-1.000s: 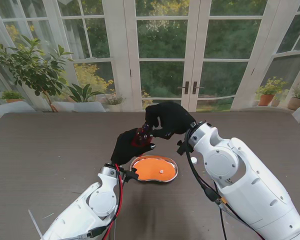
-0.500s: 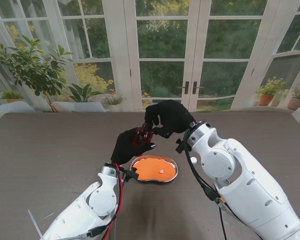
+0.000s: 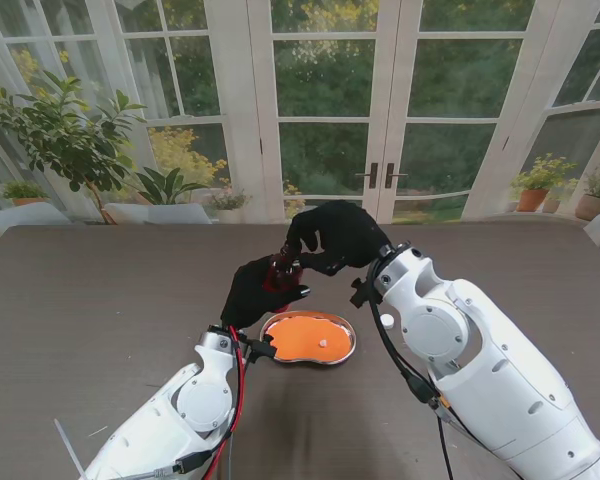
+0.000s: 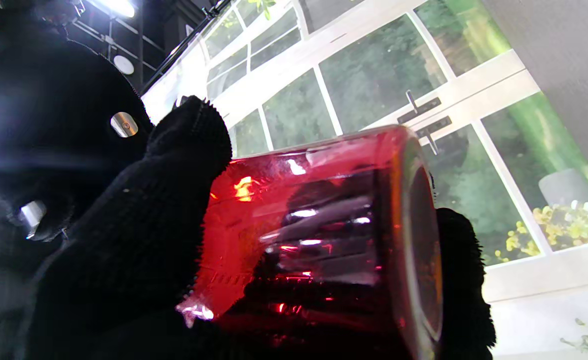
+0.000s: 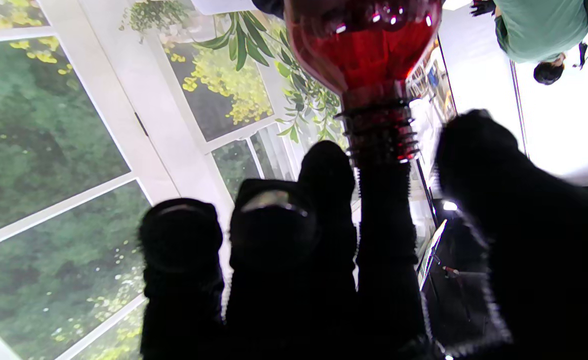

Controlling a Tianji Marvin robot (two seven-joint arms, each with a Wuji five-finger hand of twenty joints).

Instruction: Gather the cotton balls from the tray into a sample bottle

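Observation:
My left hand (image 3: 252, 290) is shut on a red see-through sample bottle (image 3: 280, 272), held tilted above the table just beyond the tray. The left wrist view shows the bottle (image 4: 324, 225) close up, black-gloved fingers (image 4: 139, 240) wrapped round it. My right hand (image 3: 340, 235) hovers over the bottle's mouth. In the right wrist view the bare threaded neck of the bottle (image 5: 364, 45) meets one fingertip; the thumb stands apart and I see nothing else between the fingers. The metal tray (image 3: 345, 345) with an orange lining holds one small white cotton ball (image 3: 323, 343).
A small white thing (image 3: 387, 320) lies on the dark table (image 3: 100, 300) right of the tray, beside my right forearm. Glass doors and potted plants stand beyond the table's far edge. A person in green shows in the right wrist view's background.
My right hand has shifted slightly left and closer onto the bottle's mouth. The left hand, the bottle and the tray have stayed put.

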